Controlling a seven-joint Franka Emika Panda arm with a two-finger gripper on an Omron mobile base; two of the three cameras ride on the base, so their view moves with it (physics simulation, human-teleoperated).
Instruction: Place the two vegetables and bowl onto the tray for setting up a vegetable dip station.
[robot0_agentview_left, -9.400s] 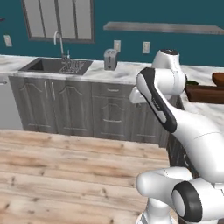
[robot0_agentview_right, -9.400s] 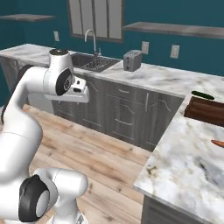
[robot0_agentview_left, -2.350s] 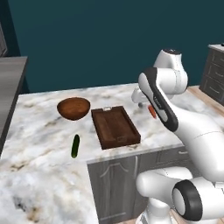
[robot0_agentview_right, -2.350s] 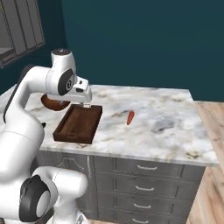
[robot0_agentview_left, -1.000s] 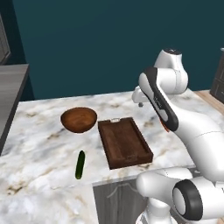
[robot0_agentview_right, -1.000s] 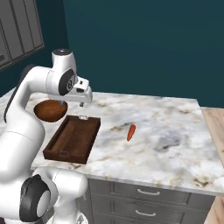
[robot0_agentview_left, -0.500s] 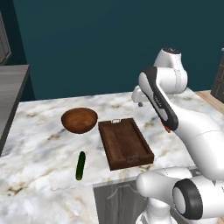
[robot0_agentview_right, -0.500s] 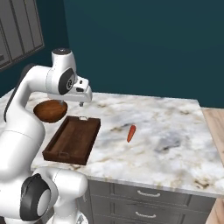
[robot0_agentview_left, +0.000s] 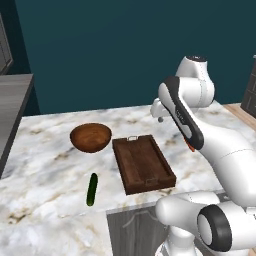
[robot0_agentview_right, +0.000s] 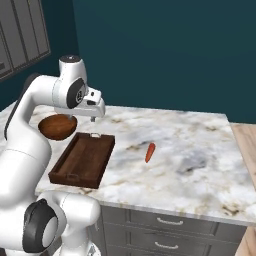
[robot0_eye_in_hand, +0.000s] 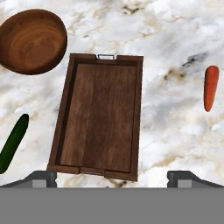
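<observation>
1. The marble counter (robot0_agentview_left: 45, 170) carries everything the task needs. It is an island top with grey drawers under its near edge, and all four task things lie spread on it within the arm's reach.

2. The tray (robot0_eye_in_hand: 98, 116) lies flat in the middle of the counter, long side running away from the robot, metal handles at its ends. Its floor is bare, so nothing has been loaded yet. It sits between the other pieces, which suits it as the drop-off point.

3. The wooden bowl (robot0_agentview_left: 90, 137) stands upright just beside the tray's far left corner, near it but apart from the rim. It looks about as wide as the tray, so I judge it will need careful centring.

4. The cucumber (robot0_agentview_left: 92, 189) lies on the marble to the left of the tray, near the counter's front edge, roughly parallel to the tray.

5. The carrot (robot0_agentview_right: 149, 152) lies alone on the opposite side, well apart from the tray.

6. The gripper (robot0_agentview_right: 93, 119) hangs high above the tray's near half, looking straight down, jaws spread wide and holding nothing. This looks like a survey pose before choosing the first pick.
</observation>
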